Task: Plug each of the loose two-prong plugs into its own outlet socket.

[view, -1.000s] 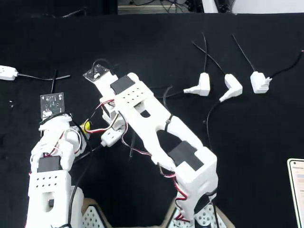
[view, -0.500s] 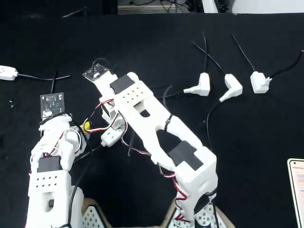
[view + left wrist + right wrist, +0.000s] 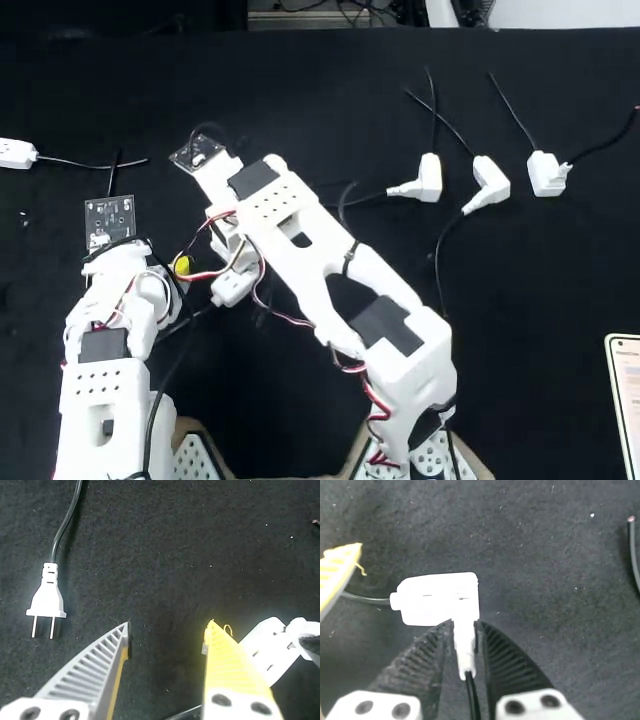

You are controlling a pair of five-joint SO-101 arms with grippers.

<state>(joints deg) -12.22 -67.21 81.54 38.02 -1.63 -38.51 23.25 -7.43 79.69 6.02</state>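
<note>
There's the white plug (image 3: 465, 652), pinched tight between the dark fingers of the right gripper (image 3: 465, 624). Its nose is pressed flush against the white outlet socket (image 3: 437, 597), and its cord runs back between the fingers. From the high view the pair sits at about 8 o'clock from the middle of the black table (image 3: 330, 90), tucked under the right arm's wrist. A loose two-prong plug (image 3: 46, 600) lies flat, prongs bare, near the left gripper (image 3: 167, 629), whose grey and yellow fingers are spread wide over bare cloth. Out at 2 o'clock, three white corded fittings (image 3: 487, 185) lie in a row.
</note>
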